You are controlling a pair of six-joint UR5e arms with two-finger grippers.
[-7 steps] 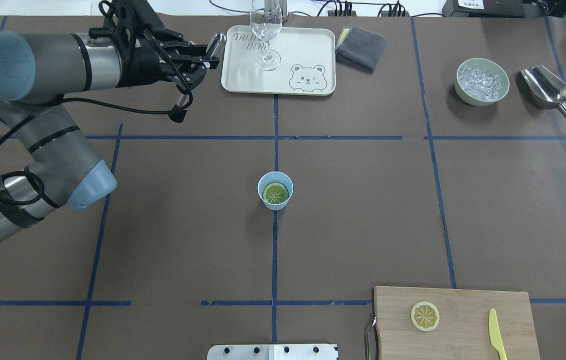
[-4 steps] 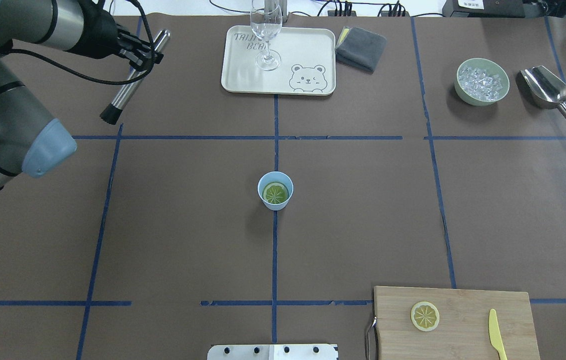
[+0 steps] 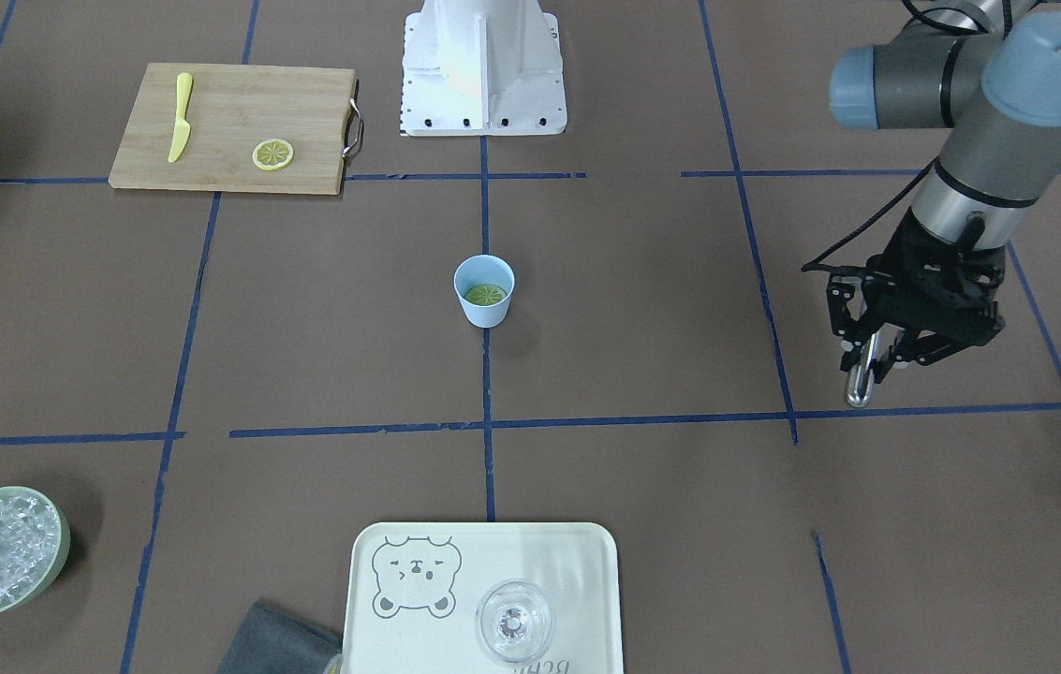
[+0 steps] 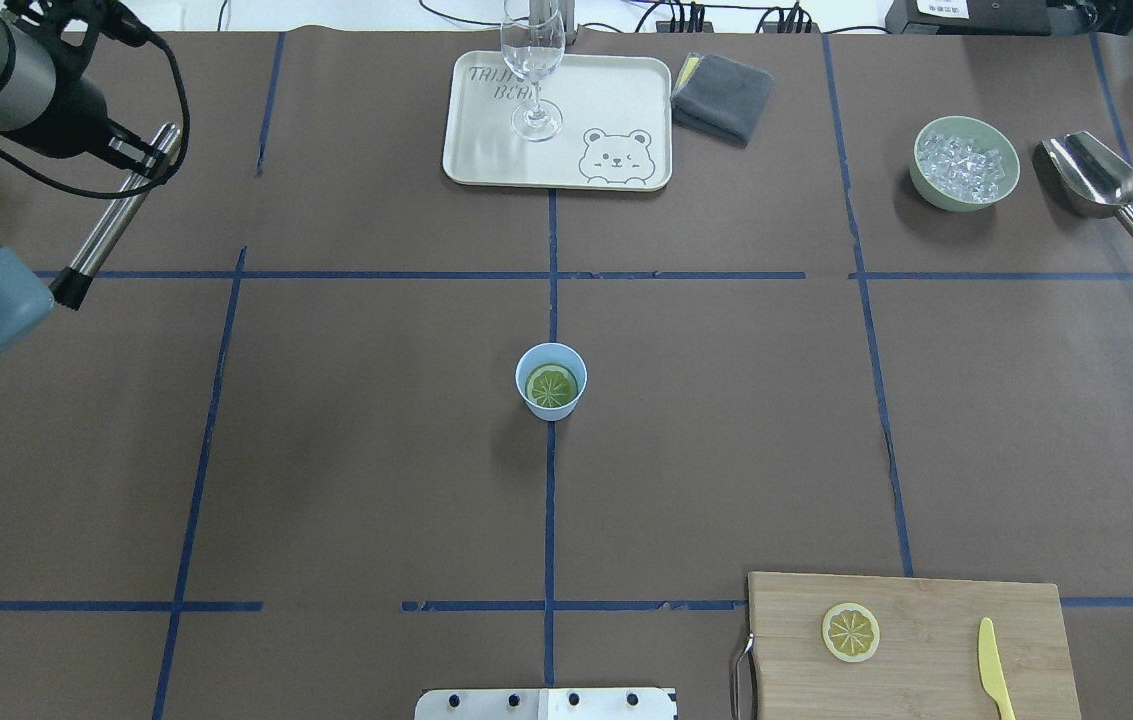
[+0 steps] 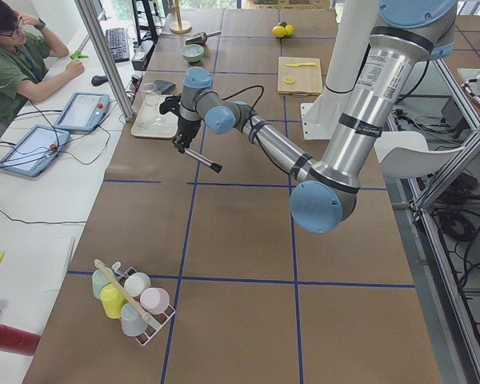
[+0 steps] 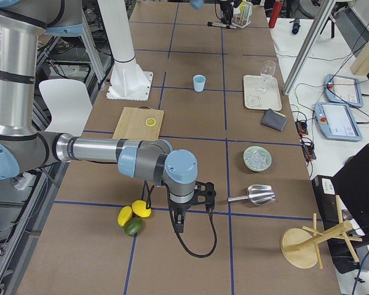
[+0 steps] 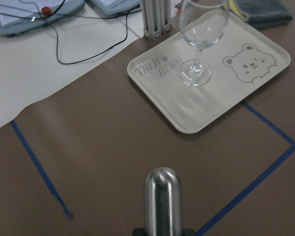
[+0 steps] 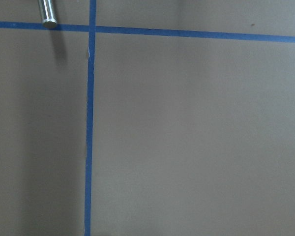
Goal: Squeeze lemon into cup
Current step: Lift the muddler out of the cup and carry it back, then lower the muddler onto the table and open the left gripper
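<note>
The light-blue cup [image 4: 551, 402] stands at the table's centre, also in the front view [image 3: 484, 314]. A lemon slice [image 4: 551, 386] lies flat inside it [image 3: 485, 295]. A second lemon slice [image 4: 850, 632] lies on the cutting board [image 4: 926, 610]. My left gripper [image 4: 139, 160] is far to the left of the cup, above the table, shut on a metal muddler [image 4: 106, 230], whose rounded end fills the bottom of the left wrist view [image 7: 162, 196]. My right gripper [image 6: 178, 222] shows only in the exterior right view, pointing down at the table; it is open.
A cream tray [image 4: 626, 100] with a clear glass [image 4: 532, 60] and a grey cloth [image 4: 721, 95] sit at the back. A green bowl of ice [image 4: 966, 162] and a metal scoop [image 4: 1091, 175] are back right. A yellow knife [image 4: 994, 670] lies on the board.
My left arm has swung to the left, away from the tray, carrying the muddler. The cup and the lemon slices have not moved.
</note>
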